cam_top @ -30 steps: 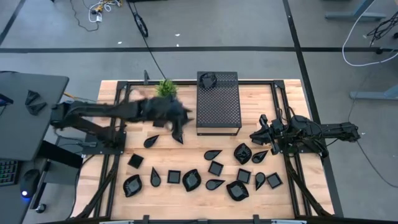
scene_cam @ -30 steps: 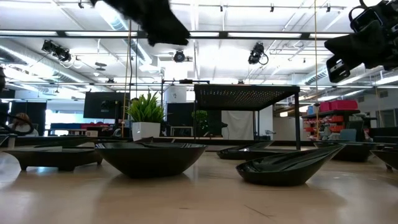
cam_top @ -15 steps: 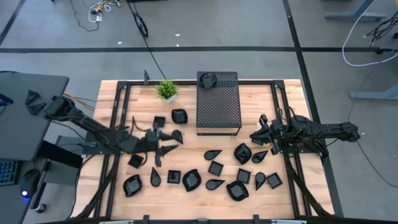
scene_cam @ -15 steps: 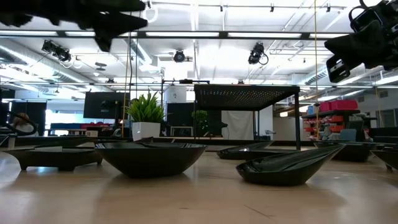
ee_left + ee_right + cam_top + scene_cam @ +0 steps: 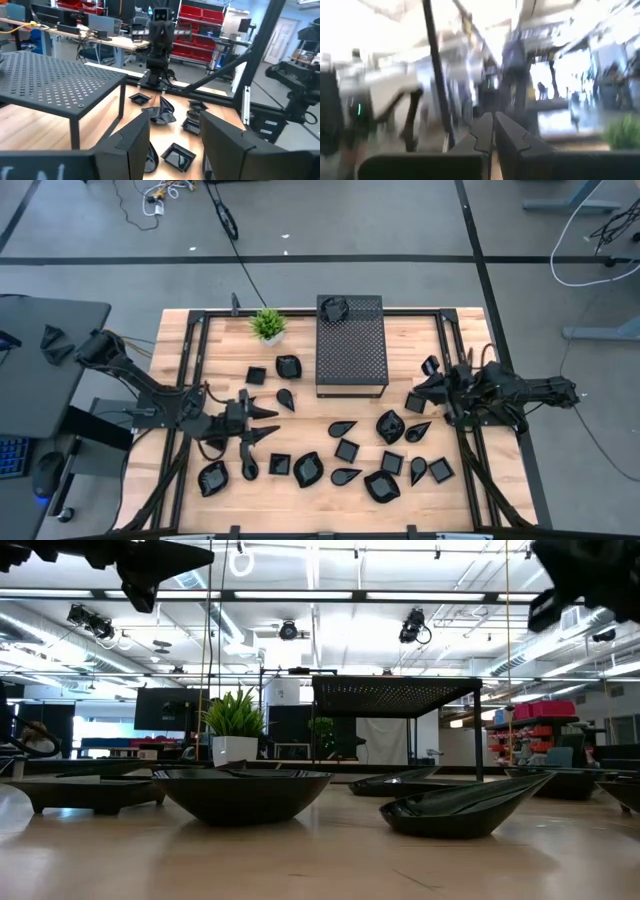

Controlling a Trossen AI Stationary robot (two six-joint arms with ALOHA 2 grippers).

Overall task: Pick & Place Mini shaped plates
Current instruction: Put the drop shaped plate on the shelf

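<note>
Several mini shaped plates, small glossy black dishes, lie flat on the wooden table (image 5: 420, 500), most of them along the near half (image 5: 307, 468), with a few by the box (image 5: 288, 366). In the low view two plates stand out close up (image 5: 242, 792) (image 5: 462, 808). My left gripper (image 5: 272, 424) hovers open and empty over the near left part, pointing level toward the table's right; its wrist view (image 5: 172, 145) looks between the fingers at plates (image 5: 176, 155) farther off. My right gripper (image 5: 422, 385) is at the right side, shut, tipped upward and empty (image 5: 493, 135).
A large black perforated box (image 5: 352, 348) stands at the far middle with a dark object (image 5: 335, 307) on its top. A small green potted plant (image 5: 267, 325) stands left of it. Black frame rails (image 5: 190, 370) run along the table's sides.
My left gripper has swung from beside the box and plant toward the table's near left, sinking and turning until it points level toward the right; it has stayed open. My right gripper has tipped its fingers upward, staying shut. No plate has moved.
</note>
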